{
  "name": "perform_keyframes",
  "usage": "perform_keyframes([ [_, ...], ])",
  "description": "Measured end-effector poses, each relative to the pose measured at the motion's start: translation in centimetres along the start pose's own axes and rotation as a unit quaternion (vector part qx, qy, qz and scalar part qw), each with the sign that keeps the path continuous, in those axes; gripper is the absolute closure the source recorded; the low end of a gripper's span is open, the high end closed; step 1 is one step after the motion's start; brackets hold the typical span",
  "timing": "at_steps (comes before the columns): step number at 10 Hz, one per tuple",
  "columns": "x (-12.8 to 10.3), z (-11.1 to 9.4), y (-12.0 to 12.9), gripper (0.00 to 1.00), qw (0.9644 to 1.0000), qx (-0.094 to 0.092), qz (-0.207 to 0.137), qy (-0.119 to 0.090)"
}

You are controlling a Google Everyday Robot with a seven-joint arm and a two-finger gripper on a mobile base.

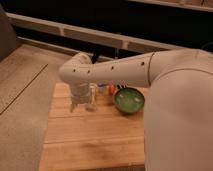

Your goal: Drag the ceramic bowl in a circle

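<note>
Where the thick white arm (125, 70) reaches in from the right side of the frame, it runs leftward and slightly downward across the middle, then bends at a rounded joint in the centre left and turns straight down toward the worktop (90, 142). The tool (82, 100) hangs below that bend, well above the far left part of the boards. Whether it is spread or pressed together cannot be told, and it is seen gripping nothing. The robot's broad white body (180, 120) fills the right third of the frame and covers the worktop's right edge. The worktop is pale wood laid in planks running left to right, and a grey-brown floor (22, 105) lies to its left. Behind it a dark wall carries a light horizontal rail (75, 32) that slopes down toward the right. The ceramic bowl (129, 101) sits upright on the worktop just right of centre, glossy green with a darker rim, its right side close against the white body and well clear of the tool. A small orange item (111, 89) stands between the two, just beside the bowl's upper left rim. A pale upright shape (92, 98) stands right next to the tool on its right — it cannot be told apart from the tool's own parts.
</note>
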Motion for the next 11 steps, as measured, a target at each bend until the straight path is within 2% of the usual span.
perform_keyframes([
  [1, -1.3, -0.2, 0.0, 0.35, 0.9997, -0.016, -0.010, -0.015],
  [2, -3.3, -0.5, -0.4, 0.35, 0.9982, -0.037, -0.025, -0.039],
  [3, -5.7, -1.5, -1.7, 0.35, 0.9949, -0.059, -0.038, -0.072],
  [4, -7.4, -2.3, -3.2, 0.35, 0.9918, -0.071, -0.045, -0.096],
  [6, -8.7, -3.0, -3.9, 0.35, 0.9883, -0.082, -0.055, -0.117],
  [8, -8.5, -2.8, -3.4, 0.35, 0.9883, -0.083, -0.058, -0.114],
  [9, -7.2, -0.3, -2.6, 0.35, 0.9906, -0.072, -0.072, -0.092],
  [11, -6.7, 2.7, -5.7, 0.35, 0.9953, -0.035, -0.059, -0.069],
])
